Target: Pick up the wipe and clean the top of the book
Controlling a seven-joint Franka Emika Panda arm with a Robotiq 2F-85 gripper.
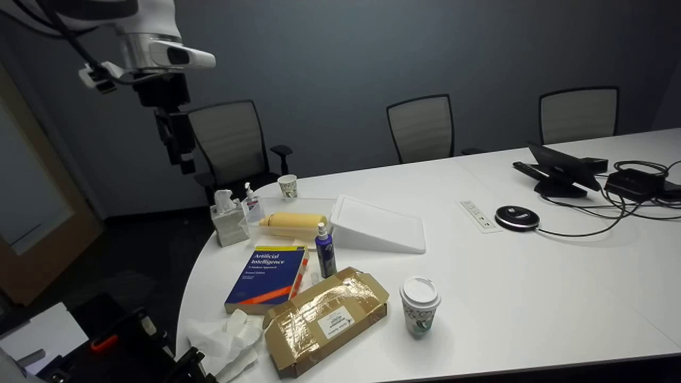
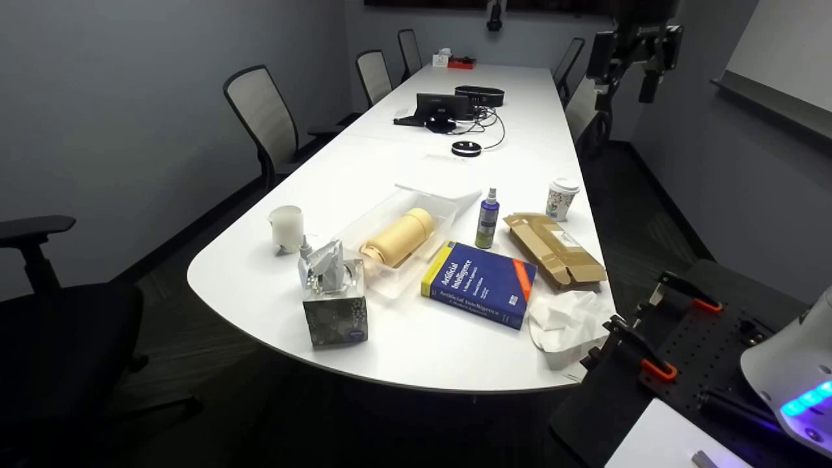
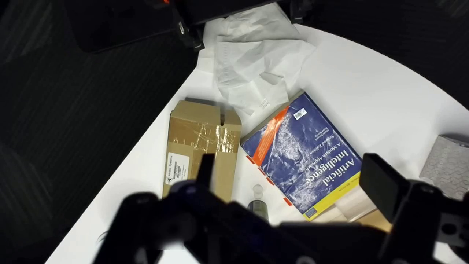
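Its two fingers parted, the pincer point(image 2: 626, 95) hangs well above the bench point(image 1: 479, 298), and the wrist view shows me the blue book point(image 3: 304, 154) below, between those fingers. The book lies flat, cover up, "Artificial Intelligence" printed across it, a yellow strip at one end and an orange band towards the other. Just beside the orange-banded end lies the wipe point(image 2: 560, 317), white and crumpled, near the bench's rim; I can't make out whether it touches the book. Along the book's side lies a taped cardboard box point(image 1: 327, 319), and close to both a purple spray bottle point(image 1: 325, 258) stands upright. Past the yellow end, a clear tub point(image 2: 393, 283) holds a yellow bottle point(image 2: 400, 237) on its side. Beside the tub stands a tissue box point(image 2: 336, 315); near the cardboard, a lidded paper cup point(image 1: 419, 314).
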